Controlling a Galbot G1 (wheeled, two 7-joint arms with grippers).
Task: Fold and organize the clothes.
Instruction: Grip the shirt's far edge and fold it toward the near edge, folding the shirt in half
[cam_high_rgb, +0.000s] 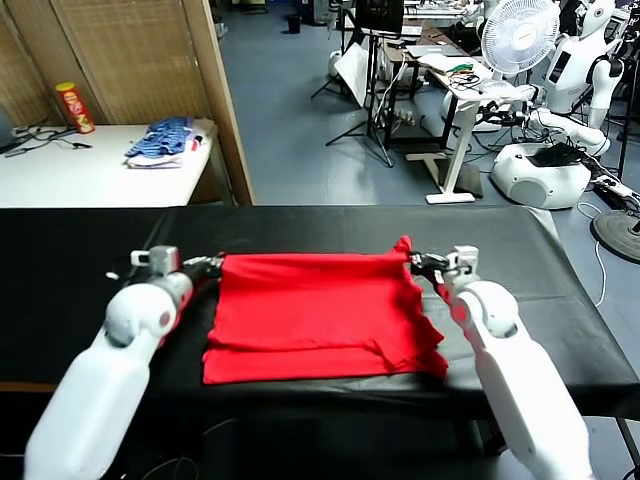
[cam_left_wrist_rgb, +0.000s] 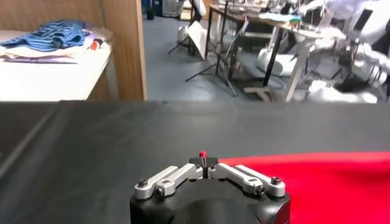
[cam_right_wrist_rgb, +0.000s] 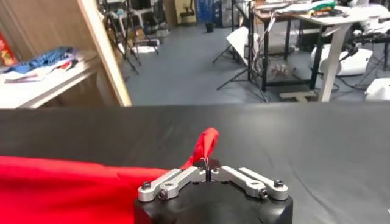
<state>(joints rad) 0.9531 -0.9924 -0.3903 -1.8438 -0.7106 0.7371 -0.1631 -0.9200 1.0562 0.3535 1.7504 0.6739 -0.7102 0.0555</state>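
Red T-shirt (cam_high_rgb: 318, 315) partly lifted, edges rumpled; left pincer (cam_high_rgb: 214, 265), right pincer (cam_high_rgb: 420, 262) clamped tight on far corners.

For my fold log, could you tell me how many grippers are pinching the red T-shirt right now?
2. The left gripper is shut on the red T-shirt at its far left corner; the right gripper is shut on its far right corner, lifting a peak of cloth.

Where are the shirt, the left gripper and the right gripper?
shirt (cam_high_rgb: 310, 310), head view, middle of the red cloth.
left gripper (cam_high_rgb: 216, 266), head view, fingertips at the shirt's corner.
right gripper (cam_right_wrist_rgb: 208, 169), right wrist view, fingertips pinching cloth.
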